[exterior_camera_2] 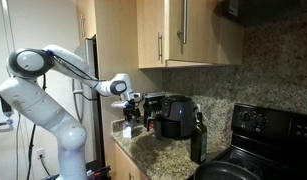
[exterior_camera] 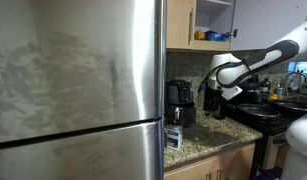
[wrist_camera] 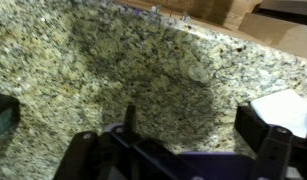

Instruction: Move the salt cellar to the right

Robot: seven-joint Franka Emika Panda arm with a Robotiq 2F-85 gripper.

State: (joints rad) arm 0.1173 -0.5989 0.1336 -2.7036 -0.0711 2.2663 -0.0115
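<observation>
The salt cellar (exterior_camera: 173, 137) is a small whitish box with a bluish mark. It stands on the granite counter near the front edge, in front of the black air fryer (exterior_camera: 179, 100). It also shows in an exterior view (exterior_camera_2: 128, 128). My gripper (exterior_camera_2: 134, 104) hangs above the counter, just over and beside the cellar, and also shows in an exterior view (exterior_camera: 214, 96). In the wrist view the gripper (wrist_camera: 193, 130) is open with only bare granite between the fingers. A white boxy corner (wrist_camera: 285, 105), apparently the cellar, lies just outside the right finger.
A tall dark bottle (exterior_camera_2: 198, 140) stands beside the air fryer (exterior_camera_2: 175, 115). A black stove (exterior_camera_2: 258, 135) with a pan (exterior_camera: 255, 110) adjoins the counter. A steel fridge (exterior_camera: 73, 90) bounds the other end. Wall cabinets (exterior_camera_2: 178, 30) hang overhead.
</observation>
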